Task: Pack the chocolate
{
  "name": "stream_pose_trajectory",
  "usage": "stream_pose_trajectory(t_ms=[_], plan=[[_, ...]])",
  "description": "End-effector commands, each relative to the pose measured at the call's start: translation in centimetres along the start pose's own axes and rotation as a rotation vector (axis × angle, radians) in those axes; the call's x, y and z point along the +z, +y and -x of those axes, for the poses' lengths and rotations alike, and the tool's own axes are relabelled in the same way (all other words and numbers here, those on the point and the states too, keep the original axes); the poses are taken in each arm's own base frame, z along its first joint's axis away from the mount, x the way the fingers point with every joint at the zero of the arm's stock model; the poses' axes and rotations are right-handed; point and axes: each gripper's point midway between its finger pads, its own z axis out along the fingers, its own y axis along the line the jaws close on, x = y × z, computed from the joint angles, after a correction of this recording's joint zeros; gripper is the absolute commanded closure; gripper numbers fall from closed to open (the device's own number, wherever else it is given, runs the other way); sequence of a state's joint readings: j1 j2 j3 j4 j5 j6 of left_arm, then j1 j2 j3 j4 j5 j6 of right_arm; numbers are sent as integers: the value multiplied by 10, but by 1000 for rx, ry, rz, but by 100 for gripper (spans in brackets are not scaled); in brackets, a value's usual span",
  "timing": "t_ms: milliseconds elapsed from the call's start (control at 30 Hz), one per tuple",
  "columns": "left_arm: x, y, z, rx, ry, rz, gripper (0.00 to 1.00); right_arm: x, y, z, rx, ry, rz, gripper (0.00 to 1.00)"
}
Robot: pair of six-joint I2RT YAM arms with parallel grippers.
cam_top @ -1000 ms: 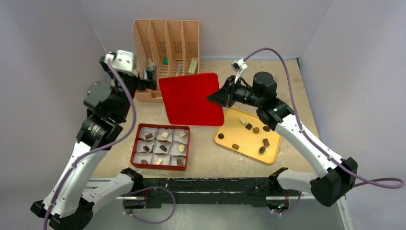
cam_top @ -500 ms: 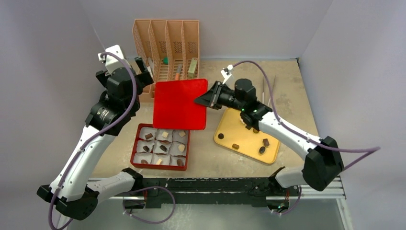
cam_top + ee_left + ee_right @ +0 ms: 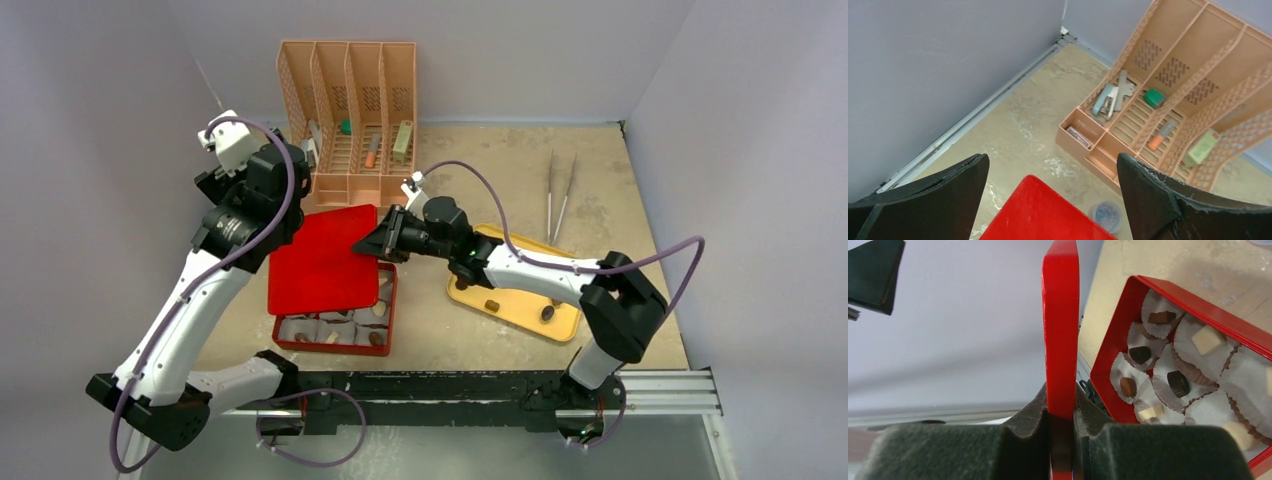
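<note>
1. In the shallow red square box (image 3: 391, 312) nearest the arm bases, bite-size chocolate pieces (image 3: 1178, 382), dark brown, tan and cream, are sitting in white crinkled paper cups (image 3: 1163, 369). Several more are lying loose on the smooth yellow rounded tray (image 3: 518, 308).
2. The right arm is stretching low and leftward across that tray. The right gripper (image 3: 1062, 415) is clenching its black foam pads on the rim of the glossy red square lid (image 3: 320, 260), which is covering the box's far rows.
3. The left arm is bending upward, and the left gripper (image 3: 1052, 160) is hanging spread wide above the lid's far corner, grasping nothing.
4. A peach slotted plastic organiser (image 3: 350, 110) is standing by the back wall, and thin metal tweezers (image 3: 558, 195) are lying on the beige table (image 3: 620, 200).
</note>
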State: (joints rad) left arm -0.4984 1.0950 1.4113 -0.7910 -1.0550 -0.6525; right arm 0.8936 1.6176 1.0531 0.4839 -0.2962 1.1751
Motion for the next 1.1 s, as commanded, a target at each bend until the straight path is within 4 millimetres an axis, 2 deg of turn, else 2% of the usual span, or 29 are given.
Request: stream_pose_trajectory(t_ms=[0,100,333,533,733,900,1067], plan=[[20,17,-16,-9,29,109,0,5,46,22,26,-115,129,100],[39,26,-41,-60,141,129,0,11,36,18,77,-110,117,100],[50,43,-53,-86,128,244,1,23,21,11,111,-99,68,100],[58,56,-94,-94,219,294,0,34,9,-3,124,-44,40,100],[71,43,-147,-142,364,288,1,37,-3,-14,134,-47,12,100],[80,46,-173,-82,394,303,1,32,-11,-22,128,-31,-27,96],[78,64,-192,-58,388,347,1,30,-17,-28,147,-34,-23,97]])
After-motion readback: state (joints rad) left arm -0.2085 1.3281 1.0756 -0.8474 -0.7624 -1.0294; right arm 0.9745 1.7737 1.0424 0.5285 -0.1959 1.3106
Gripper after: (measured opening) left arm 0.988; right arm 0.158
